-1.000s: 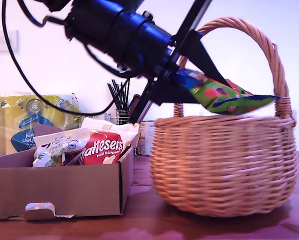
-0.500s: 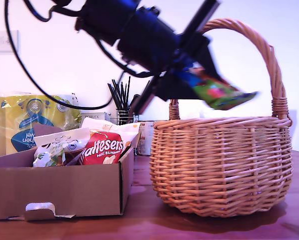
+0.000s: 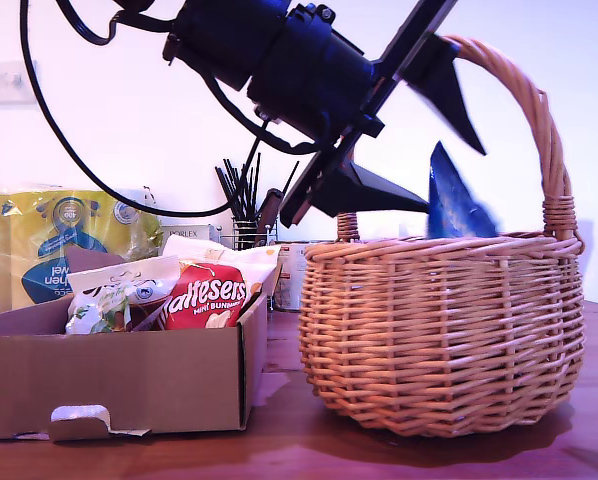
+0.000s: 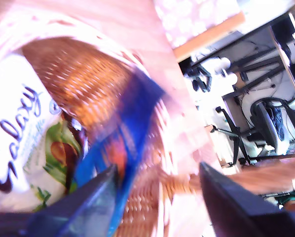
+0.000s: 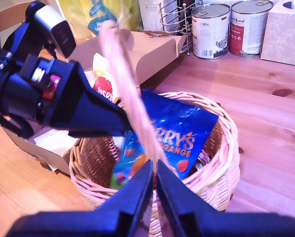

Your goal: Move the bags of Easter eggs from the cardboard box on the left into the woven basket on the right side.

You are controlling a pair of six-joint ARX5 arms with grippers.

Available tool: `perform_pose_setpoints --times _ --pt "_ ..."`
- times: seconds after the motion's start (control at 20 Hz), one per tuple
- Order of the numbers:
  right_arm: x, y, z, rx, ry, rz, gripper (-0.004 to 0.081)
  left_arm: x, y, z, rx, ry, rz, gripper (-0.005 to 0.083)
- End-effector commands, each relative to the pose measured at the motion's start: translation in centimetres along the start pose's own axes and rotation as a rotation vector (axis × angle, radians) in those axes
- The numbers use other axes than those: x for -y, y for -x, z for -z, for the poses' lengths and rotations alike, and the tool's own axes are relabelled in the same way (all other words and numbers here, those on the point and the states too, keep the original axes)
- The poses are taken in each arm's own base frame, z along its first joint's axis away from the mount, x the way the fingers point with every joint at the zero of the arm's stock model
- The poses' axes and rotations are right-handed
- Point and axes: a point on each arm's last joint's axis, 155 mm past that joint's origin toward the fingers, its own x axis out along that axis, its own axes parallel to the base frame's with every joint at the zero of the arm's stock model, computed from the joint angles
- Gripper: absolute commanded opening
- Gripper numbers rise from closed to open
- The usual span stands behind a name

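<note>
Now blue Terry's Orange bag (image 3: 453, 200) upright in woven basket (image 3: 441, 330)

Exterior camera: low, near table height, side-on to my cardboard box (image 3: 119, 385) on its left and basket (image 3: 444, 330) on its right, both near. First wrist camera: close above the basket (image 4: 88, 84), tilted, blurred. Second wrist camera: higher, looking down into the same basket (image 5: 221, 163); box (image 5: 147, 52) beyond.

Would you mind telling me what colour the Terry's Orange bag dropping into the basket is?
The Terry's Orange bag is glossy blue with pale lettering, clearest in the second wrist view.
</note>
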Motion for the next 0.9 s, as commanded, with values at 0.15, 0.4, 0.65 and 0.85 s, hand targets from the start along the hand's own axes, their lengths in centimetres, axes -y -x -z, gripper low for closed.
perform_pose_setpoints --times 0.15,0.4,0.65,0.85 --pt "-0.3 0.3 -0.8 0.021 0.019 -0.007 -0.0012 0.2 0.2 1.4 -0.083 -0.022 0.042 0.0025" --pt "-0.4 0.4 -0.9 0.020 0.018 -0.014 -0.0012 -1.2 2.0 0.6 -0.093 -0.112 -0.019 0.0021" --pt "-0.5 0.4 -0.8 0.019 0.017 -0.014 -0.0012 -2.2 5.4 -1.9 -0.039 -0.224 -0.104 0.0021" --pt "-0.5 0.4 -0.9 0.020 0.018 -0.014 -0.0012 -2.2 6.2 -1.5 -0.069 -0.256 -0.103 0.0185"
